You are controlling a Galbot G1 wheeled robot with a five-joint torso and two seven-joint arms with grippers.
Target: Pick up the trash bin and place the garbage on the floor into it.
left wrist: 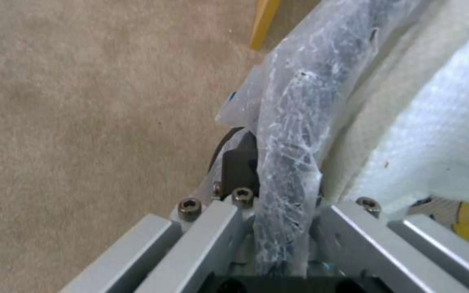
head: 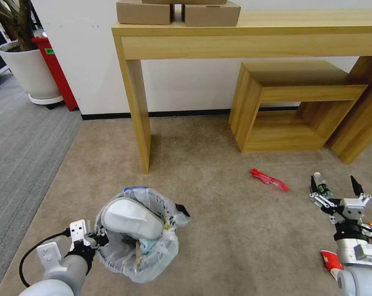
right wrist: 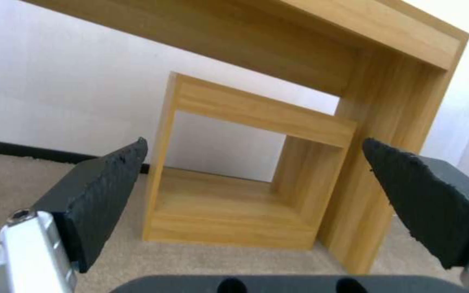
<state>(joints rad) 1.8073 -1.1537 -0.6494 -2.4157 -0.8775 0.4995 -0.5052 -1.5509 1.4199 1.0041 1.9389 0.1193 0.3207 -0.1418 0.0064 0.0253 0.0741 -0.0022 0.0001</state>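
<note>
At lower left of the head view, the trash bin [head: 138,236] was held by its bagged rim in the closed left gripper [head: 96,239] — already loaded with a white slipper [head: 130,218]. Left on the carpet were a red wrapper [head: 269,179] and a small bottle [head: 322,186]. At lower right, the right gripper [head: 334,188] was raised, spread wide, empty.
</note>
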